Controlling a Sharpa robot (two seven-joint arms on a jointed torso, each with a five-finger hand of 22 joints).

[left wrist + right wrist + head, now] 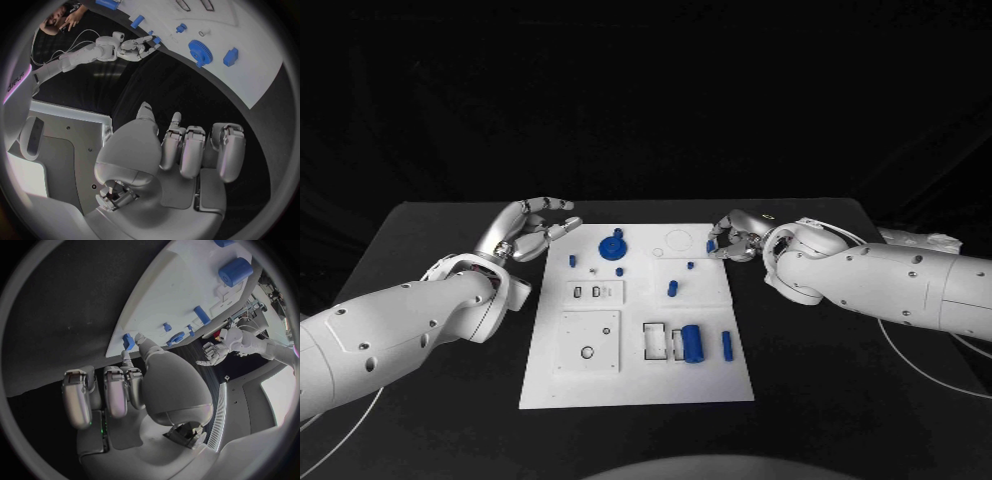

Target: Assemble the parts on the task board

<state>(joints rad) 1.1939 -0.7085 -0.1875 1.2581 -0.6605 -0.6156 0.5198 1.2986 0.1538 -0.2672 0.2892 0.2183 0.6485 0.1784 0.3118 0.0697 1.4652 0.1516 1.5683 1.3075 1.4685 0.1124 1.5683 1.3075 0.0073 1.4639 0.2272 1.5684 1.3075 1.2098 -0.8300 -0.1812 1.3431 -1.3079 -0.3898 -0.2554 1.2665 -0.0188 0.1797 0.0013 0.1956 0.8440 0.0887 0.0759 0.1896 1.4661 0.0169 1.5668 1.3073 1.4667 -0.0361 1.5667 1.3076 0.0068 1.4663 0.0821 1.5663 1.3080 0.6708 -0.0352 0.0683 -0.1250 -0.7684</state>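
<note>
Counter (444,400): black; it carries the board at its middle, with an arm reaching in from each side.
Board (639,380): white plate lying flat, long side running away from the robot; it has rectangular recesses in its near half and a faint circle outline near its far edge. No writing can be read on it.
Left hand (531,228): hovers just off the board's far left corner, over the counter; fingers apart and lightly curled, holding nothing. The left wrist view shows the palm (181,165) bare, with black counter in front of it.
Right hand (737,238): at the board's far right edge, fingertips over the plate. A small blue piece (711,245) sits right at the fingertips; the right wrist view shows a blue piece (127,341) at the board's edge by the fingertips, but whether it is pinched cannot be told.
Gear (613,246): blue toothed wheel with a raised hub, on the board's far part, nearer the left hand.
Cylinder (691,342): largest blue part, in the near right area beside a rectangular recess.
Peg (727,345): slim blue part just right of the cylinder.
Small parts: one blue piece (672,289) near the board's middle, another (571,261) by the far left edge.
</note>
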